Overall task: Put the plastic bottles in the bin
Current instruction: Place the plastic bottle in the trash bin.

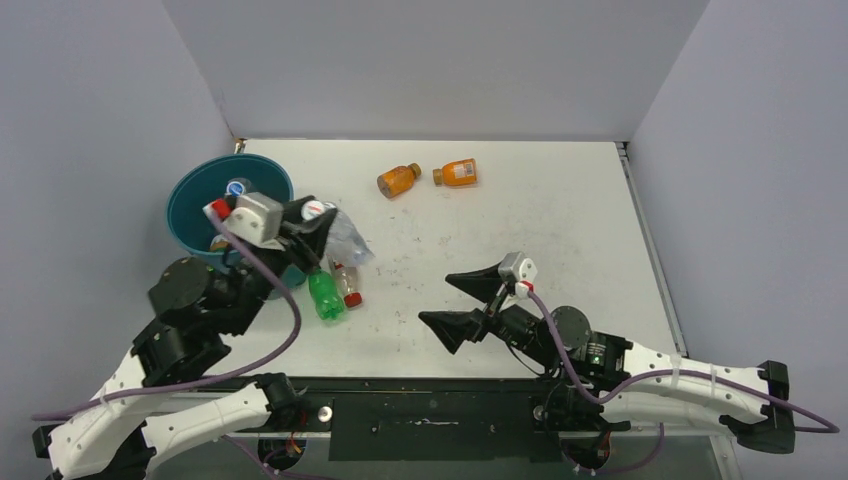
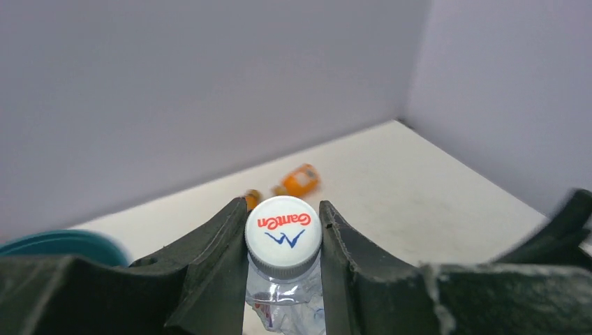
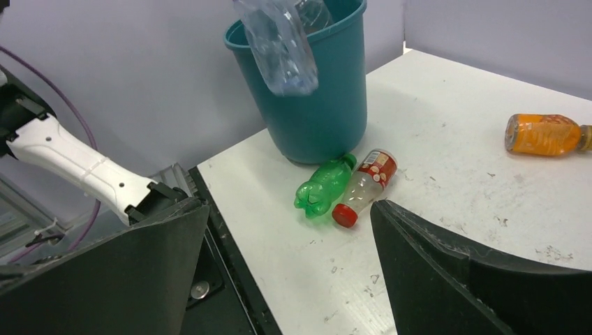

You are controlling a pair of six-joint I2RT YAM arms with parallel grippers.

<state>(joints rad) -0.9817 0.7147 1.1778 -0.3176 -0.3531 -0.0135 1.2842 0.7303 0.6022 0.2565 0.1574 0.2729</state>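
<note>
The left gripper [image 2: 283, 205] was pinched onto a crumpled clear plastic bottle with a white printed cap [image 2: 283, 232]. Its two black fingers [image 2: 216, 258] pressed against the neck from either side, just under the cap. The bottle hung clear of the table, its squashed body [image 1: 350, 243] slanting away to the right of the gripper. From the right wrist view it hung in front of the upper wall of the round teal-blue plastic bin [image 3: 321, 118]. Seen from above, it was just right of the bin's rim [image 1: 180, 200] and not over the opening. The bin stood at the far left of the white table [image 1: 560, 230], with the left arm reaching up beside it from the near left.

The right gripper [image 1: 438, 298] was spread wide and held nothing, hovering high over the near middle of the table, well apart from any bottle.

A small green plastic bottle [image 3: 322, 187] and a clear bottle with a red cap and red label [image 3: 363, 185] lay on their sides just beside the bin's base, on its near right. They were side by side and touching or nearly so. Two orange-filled bottles with brown caps lay on their sides at the far middle of the table, one on the left [image 1: 398, 180] and one on the right [image 1: 456, 173], near each other but apart. At least one pale cap [image 1: 238, 187] showed inside the bin.
</note>
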